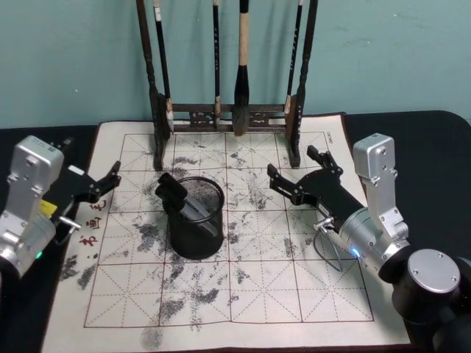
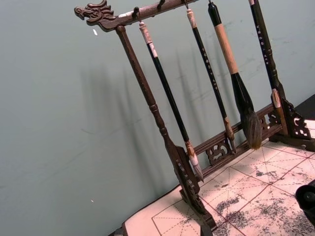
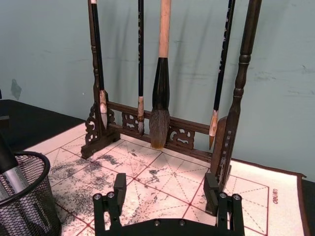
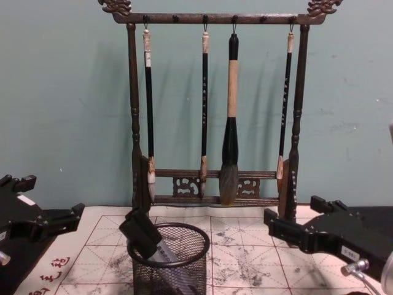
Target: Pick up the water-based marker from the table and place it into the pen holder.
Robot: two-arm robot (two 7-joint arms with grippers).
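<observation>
Both grippers are empty as I read it. My right gripper (image 1: 298, 176) hangs over the mat (image 1: 294, 294) to the right of the holder (image 1: 196, 220), fingers spread wide with nothing between them; the right wrist view shows the two fingertips (image 3: 119, 184) well apart above the inked grid. My left gripper (image 1: 99, 184) sits at the left edge of the mat, also spread and holding nothing, well apart from the holder.

The marker (image 1: 176, 195) is already in the holder. From the head view it leans against the rim on the left-far side, its black cap sticking up and out, the grey barrel running down inside the mesh. The chest view (image 4: 147, 236) shows the same: cap above the rim, tilted left, body inside the cup. In the right wrist view I catch the barrel (image 3: 12, 169) standing in the mesh.

So I judge the task essentially done: picked, carried, dropped in, released. I see no other marker lying on the mat. What is left, if anything, is drawing the arms back to rest. The holder stands upright on the mat near the middle, in front of the brush rack (image 1: 228, 110), which stands at the far edge with its brushes hanging.

The marker's lean looks stable to me, since the rim props it.
</observation>
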